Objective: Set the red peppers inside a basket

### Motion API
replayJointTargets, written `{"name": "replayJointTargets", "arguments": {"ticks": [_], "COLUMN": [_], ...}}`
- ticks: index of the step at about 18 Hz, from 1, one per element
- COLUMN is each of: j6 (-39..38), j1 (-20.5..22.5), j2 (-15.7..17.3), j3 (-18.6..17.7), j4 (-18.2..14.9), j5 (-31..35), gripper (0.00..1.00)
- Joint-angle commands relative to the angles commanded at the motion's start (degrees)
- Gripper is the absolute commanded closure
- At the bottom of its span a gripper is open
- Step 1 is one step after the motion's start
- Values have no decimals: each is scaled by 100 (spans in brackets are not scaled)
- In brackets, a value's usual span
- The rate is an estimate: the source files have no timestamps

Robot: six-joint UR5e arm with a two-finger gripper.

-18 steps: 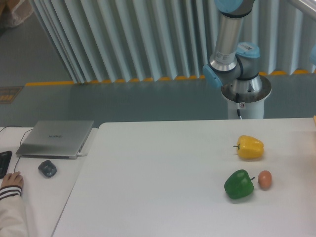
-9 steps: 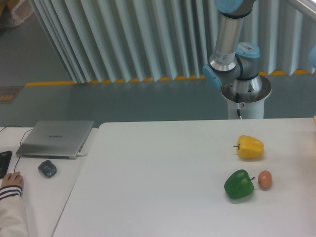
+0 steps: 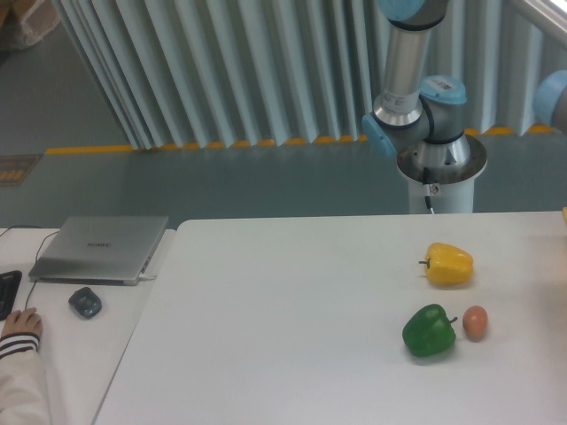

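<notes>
Nearest to me, at the bottom left corner, a person's hand [image 3: 19,324] in a striped cuff rested on the side desk, cut off by the frame, with the dark edge of a keyboard [image 3: 7,292] just beside it, mostly out of view. A small dark mouse [image 3: 85,303] lay near that, and behind it a closed grey laptop [image 3: 100,249].

On the white table [image 3: 266,336] I saw a green pepper [image 3: 430,331] toward the right, with a small orange-brown egg-like ball [image 3: 475,322] just beside it on its right, close but apart. Farther back sat a yellow pepper [image 3: 448,265], its stem pointing left. At the far right edge a sliver of something tan [image 3: 563,220] poked into the frame; I could not tell what it was.

I could not find the red pepper anywhere in my view, nor any basket, so I could not say where either one was.

Behind the table stood the arm's base [image 3: 440,168], with its grey upright link [image 3: 400,66] running out of the top of the frame. The pincer was beyond the picture, so I could not tell how open it was or whether it held anything. Pale ribbed curtains [image 3: 221,71] hung at the back.
</notes>
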Motion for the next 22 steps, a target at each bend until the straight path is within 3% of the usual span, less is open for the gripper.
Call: {"name": "replayJointTargets", "arguments": {"ticks": [3, 6, 8, 11, 22], "j6": [-975, -1487, -1820, -2313, -2358], "j1": [-308, -607, -748, -968, -1065], "j2": [-17, -96, -149, -193, 35], "j3": [-18, -18, -18, 0, -228], "j4": [195, 809, 925, 943, 670], "j5": [-247, -247, -256, -265, -344], "gripper": [0, 0, 0, 0, 0]}}
